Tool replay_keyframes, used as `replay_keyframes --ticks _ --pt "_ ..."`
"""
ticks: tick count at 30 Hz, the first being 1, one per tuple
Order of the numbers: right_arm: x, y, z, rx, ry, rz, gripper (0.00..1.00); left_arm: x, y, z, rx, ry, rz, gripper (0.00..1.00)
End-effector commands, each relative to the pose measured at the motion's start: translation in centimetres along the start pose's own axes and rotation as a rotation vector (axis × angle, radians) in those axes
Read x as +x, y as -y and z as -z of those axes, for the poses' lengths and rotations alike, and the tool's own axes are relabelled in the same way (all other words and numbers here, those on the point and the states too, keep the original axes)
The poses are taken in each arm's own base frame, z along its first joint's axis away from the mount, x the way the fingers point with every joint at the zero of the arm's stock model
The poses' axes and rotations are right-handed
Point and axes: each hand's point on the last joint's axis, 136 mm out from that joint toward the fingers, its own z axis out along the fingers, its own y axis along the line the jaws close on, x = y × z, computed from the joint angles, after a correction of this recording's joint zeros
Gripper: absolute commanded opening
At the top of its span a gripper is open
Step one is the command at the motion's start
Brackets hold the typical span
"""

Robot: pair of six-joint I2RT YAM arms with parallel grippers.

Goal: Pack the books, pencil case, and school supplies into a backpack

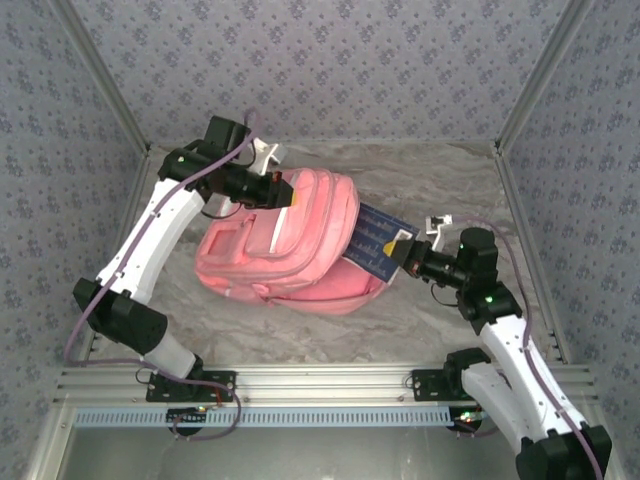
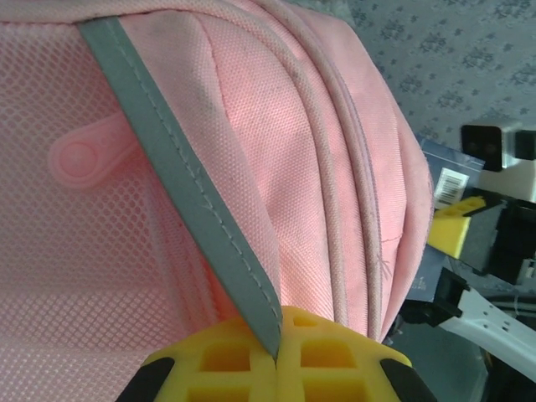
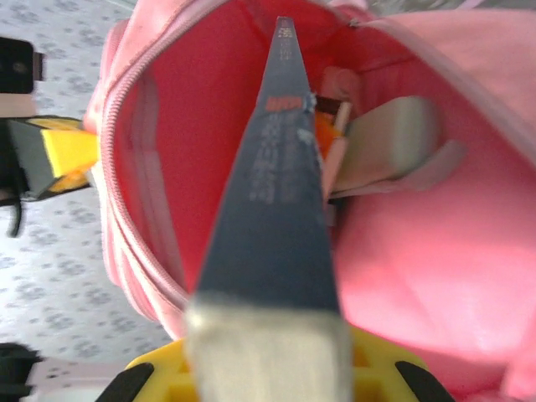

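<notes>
One pink backpack [image 1: 300, 240], left fingers [image 2: 327, 335] pinching its grey trim [image 2: 193, 209]; one navy book [image 1: 380, 243] in right fingers [image 3: 167, 362]

Lab test booth, aluminium frame [image 1: 330, 380], wallpapered walls [image 1: 330, 60], marbled tabletop [image 1: 330, 338]

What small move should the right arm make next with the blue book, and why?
Probably push the book a little deeper, straight ahead. The right gripper is shut on its near end, its far end is inside the open backpack, and the left gripper pinches a grey strip on the bag, seemingly steadying it.
</notes>
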Motion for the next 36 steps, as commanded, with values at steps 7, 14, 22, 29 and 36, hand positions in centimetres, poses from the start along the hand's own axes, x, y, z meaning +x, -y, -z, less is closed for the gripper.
replay_keyframes --ticks 7,14,22,29,36 --pt "1.4 -6.7 -3.6 -0.283 -0.111 0.09 0.0 -2.1 7.2 4.3 0.276 0.119 -0.132 0.0" --pt "2.6 -3.3 -9.7 -0.061 -0.138 0.098 0.0 -2.3 8.5 5.5 0.313 0.144 -0.141 0.0" --pt "3.3 3.6 -12.2 0.235 -0.155 0.117 0.0 -3.0 8.7 6.5 0.33 0.177 -0.128 0.0" --pt "4.8 6.4 -12.9 0.315 -0.228 0.146 0.0 -3.4 9.2 6.5 0.365 0.175 -0.123 0.0" --pt "5.5 0.5 -15.6 0.111 -0.251 0.164 0.0 -3.3 9.6 5.8 0.388 0.152 -0.129 0.0"
